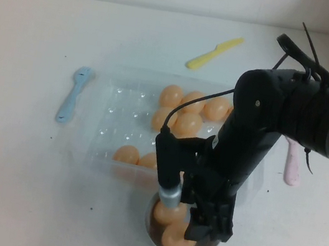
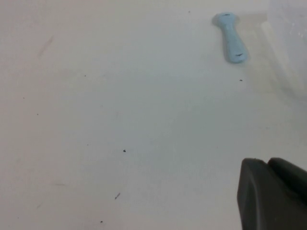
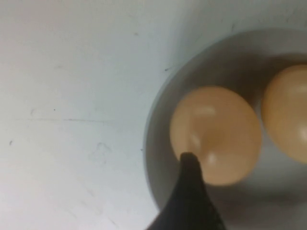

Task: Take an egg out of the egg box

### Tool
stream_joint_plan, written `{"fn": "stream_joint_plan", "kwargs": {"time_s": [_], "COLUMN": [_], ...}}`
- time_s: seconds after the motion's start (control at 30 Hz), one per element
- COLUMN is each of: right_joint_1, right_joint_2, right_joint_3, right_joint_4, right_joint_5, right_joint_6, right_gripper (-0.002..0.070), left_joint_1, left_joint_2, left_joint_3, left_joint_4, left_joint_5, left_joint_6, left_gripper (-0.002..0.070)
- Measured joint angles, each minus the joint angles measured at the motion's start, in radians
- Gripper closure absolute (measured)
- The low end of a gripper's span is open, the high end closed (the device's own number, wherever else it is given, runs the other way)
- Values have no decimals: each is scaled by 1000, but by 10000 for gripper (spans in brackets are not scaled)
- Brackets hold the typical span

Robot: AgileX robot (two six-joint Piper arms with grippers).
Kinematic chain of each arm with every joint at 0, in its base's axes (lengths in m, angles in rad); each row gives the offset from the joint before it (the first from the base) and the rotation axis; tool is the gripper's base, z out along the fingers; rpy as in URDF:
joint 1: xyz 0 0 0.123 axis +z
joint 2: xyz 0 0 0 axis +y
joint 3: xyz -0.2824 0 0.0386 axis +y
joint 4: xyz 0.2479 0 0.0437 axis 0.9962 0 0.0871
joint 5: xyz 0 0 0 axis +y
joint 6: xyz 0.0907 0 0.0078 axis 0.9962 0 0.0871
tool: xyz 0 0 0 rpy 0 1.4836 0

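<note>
Peach-orange eggs already lie in the round grey bowl (image 1: pixel 152 231) at the near edge of the counter (image 1: pixel 9 185): two show there in the high view, one egg (image 1: pixel 169 213) nearest the arm and a second egg (image 1: pixel 176 242) just beside it. The task's main step looks done, since at least one egg is out of the clear plastic egg box (image 1: pixel 114 121) and resting in the bowl. What seems left is only for the arm to lift away. Seven or so eggs remain in the box's far and near cells, some of them at the near left.

The right gripper (image 1: pixel 208 222) hangs directly over the bowl. In the right wrist view one dark finger (image 3: pixel 191 191) stands in front of the egg (image 3: pixel 216 134), which sits on the bowl's floor beside its neighbour (image 3: pixel 288 115); whether the tip touches the shell cannot be told. Only that one finger shows there, but the fingers are apart. The egg rests on the bowl, so it does not look carried.

The left gripper (image 2: pixel 273 196) is parked low over bare counter, well apart from the box, near a light blue plastic utensil (image 2: pixel 230 36). Its fingers are closed.
</note>
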Motion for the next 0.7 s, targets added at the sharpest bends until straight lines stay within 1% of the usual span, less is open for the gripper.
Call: {"fn": "stream_joint_plan", "kwargs": {"time_s": [0.07, 0.13, 0.23, 0.3, 0.33, 0.4, 0.43, 0.47, 0.5, 0.57, 0.7], "right_joint_1": [0, 0, -2, -12, -19, -40, -53, -66, -76, -97, -122], "right_joint_2": [0, 0, -2, -11, -22, -50, -69, -90, -114, -170, -314], "right_joint_3": [0, 0, 0, 0, 0, 2, 4, 9, 16, 55, 205], "right_joint_4": [2, 4, 11, 39, 62, 111, 142, 172, 198, 226, 247], "right_joint_5": [-2, -4, -6, -6, -6, -6, -6, -9, -14, -50, -214], "right_joint_6": [5, 6, 9, 12, 14, 26, 34, 47, 60, 82, 134], "right_gripper": [194, 183, 195, 247, 297, 422, 506, 570, 612, 658, 684], "left_joint_1": [0, 0, 0, 0, 0, 0, 0, 0, 0, 0, 0], "left_joint_2": [0, 0, 0, 0, 0, 0, 0, 0, 0, 0, 0], "left_joint_3": [0, 0, 0, 0, 0, 0, 0, 0, 0, 0, 0], "left_joint_4": [0, 0, 0, 0, 0, 0, 0, 0, 0, 0, 0], "left_joint_5": [0, 0, 0, 0, 0, 0, 0, 0, 0, 0, 0], "left_joint_6": [0, 0, 0, 0, 0, 0, 0, 0, 0, 0, 0], "left_gripper": [678, 678, 678, 678, 679, 678, 678, 678, 678, 678, 678]}}
